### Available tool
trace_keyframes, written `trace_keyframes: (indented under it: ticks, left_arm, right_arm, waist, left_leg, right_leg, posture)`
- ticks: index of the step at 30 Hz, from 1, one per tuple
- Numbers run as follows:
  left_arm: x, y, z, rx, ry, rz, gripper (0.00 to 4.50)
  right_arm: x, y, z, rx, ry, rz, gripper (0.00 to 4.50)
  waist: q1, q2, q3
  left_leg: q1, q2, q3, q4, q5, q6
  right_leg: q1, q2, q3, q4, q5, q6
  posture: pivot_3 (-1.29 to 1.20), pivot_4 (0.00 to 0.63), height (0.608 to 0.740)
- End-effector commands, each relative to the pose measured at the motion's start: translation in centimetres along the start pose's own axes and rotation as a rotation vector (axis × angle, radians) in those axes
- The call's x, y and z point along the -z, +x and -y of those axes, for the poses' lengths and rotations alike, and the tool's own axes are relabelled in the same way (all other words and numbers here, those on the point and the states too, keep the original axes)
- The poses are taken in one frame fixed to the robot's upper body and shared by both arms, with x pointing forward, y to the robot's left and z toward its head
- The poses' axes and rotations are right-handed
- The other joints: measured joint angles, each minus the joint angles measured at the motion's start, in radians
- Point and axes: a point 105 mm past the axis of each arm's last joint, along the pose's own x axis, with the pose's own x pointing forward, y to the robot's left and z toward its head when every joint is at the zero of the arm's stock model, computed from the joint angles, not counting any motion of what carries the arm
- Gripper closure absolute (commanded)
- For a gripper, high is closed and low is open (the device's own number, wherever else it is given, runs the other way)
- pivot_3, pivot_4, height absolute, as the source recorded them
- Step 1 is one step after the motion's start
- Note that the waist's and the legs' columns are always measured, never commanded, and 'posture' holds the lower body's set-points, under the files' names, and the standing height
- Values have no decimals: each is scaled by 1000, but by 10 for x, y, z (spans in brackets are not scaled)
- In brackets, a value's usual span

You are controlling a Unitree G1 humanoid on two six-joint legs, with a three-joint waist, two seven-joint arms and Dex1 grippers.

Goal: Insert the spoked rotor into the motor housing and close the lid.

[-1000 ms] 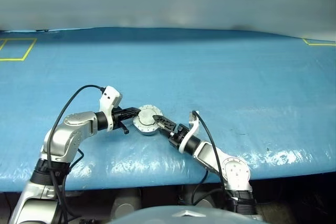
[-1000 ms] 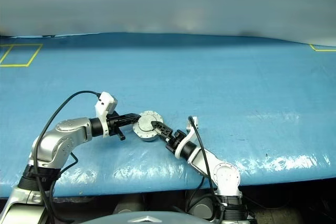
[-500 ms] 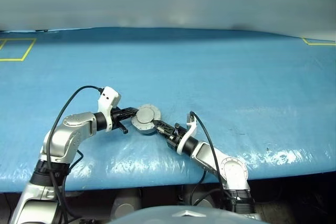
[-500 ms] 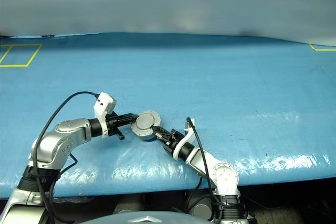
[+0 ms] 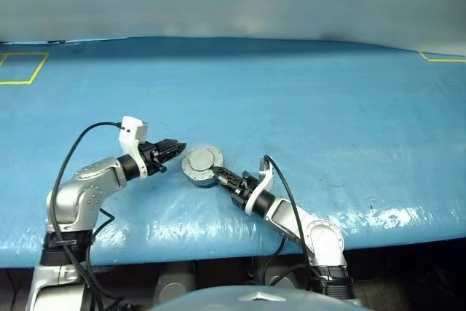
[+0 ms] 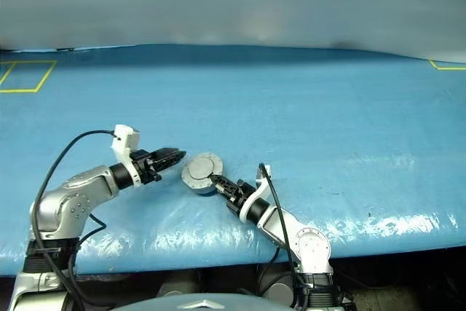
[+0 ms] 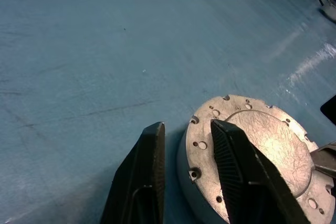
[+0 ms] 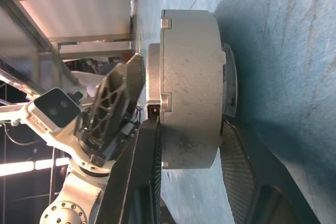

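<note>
The motor housing (image 5: 202, 172) is a short grey can on the blue table, and its lid (image 5: 203, 159) lies closed on top with the plain side and raised centre disc up. The spoked rotor is hidden. My right gripper (image 5: 218, 174) is shut on the housing (image 8: 191, 77), one finger on the lid's face and one under the base. Just off the housing's left rim, my left gripper (image 5: 177, 149) is open and holds nothing. In the left wrist view its fingertips (image 7: 155, 132) frame the edge of the lid (image 7: 262, 140).
A blue sheet covers the table (image 5: 291, 100), whose front edge runs close below both arms. Yellow tape squares mark the far left corner (image 5: 18, 67) and the far right corner (image 5: 444, 57). Black cables loop from both wrists.
My right gripper closed on the housing, top and bottom. My left gripper then moved off the housing's left side, opened and drew back to the left.
</note>
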Motion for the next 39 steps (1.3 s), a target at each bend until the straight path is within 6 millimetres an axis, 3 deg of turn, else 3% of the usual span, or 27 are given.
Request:
trace_keyframes:
  ticks: [1, 6, 13, 19, 26, 39]
  left_arm:
    - [-16, -12, 3, -10, -64, 121, 1588]
    - [-15, -22, 5, -12, -320, 282, 24]
    - [1, -18, 27, 103, -769, 467, 0]
    - [18, -5, 49, 160, -972, 470, 0]
    - [20, 0, 57, 219, -1083, 506, 0]
    - [20, 8, 62, 269, -1137, 529, 0]
  right_arm:
    - [-1, 5, -19, -79, 34, 48, 3303]
    - [-12, 7, -39, -154, 15, 85, 3303]
    - [-31, 14, -77, -272, -23, 141, 3303]
    - [-29, 22, -102, -329, -36, 133, 3303]
    - [-11, 25, -117, -369, -42, 63, 3303]
    - [6, 24, -121, -383, -46, -9, 3303]
  waist:
    - [1, 0, 0]
    - [2, 0, 0]
    - [2, -2, 3]
    - [1, -2, 3]
    - [2, -2, 3]
    - [2, -2, 3]
  left_leg:
    - [0, 0, 0, 0, 0, 0]
    - [0, 0, 0, 1, 0, 0]
    - [-5, 0, -1, 5, 0, 0]
    - [-6, -1, -2, 6, 0, 1]
    - [-9, -1, -2, 6, 0, 1]
    - [-12, -1, -2, 6, -1, 2]
  right_leg:
    - [0, 0, 0, 0, 0, 0]
    - [0, 0, 0, -1, 1, 1]
    - [0, 0, 0, -2, 2, 3]
    - [-1, 0, -1, -3, 2, 3]
    - [-1, 0, -2, -7, 5, 1]
    - [-1, 0, -2, -13, 8, 1]
  posture:
    - [0, 150, 740]
    - [0, 150, 740]
    - [0, 150, 740]
    - [0, 150, 740]
    - [0, 150, 740]
    - [0, 150, 740]
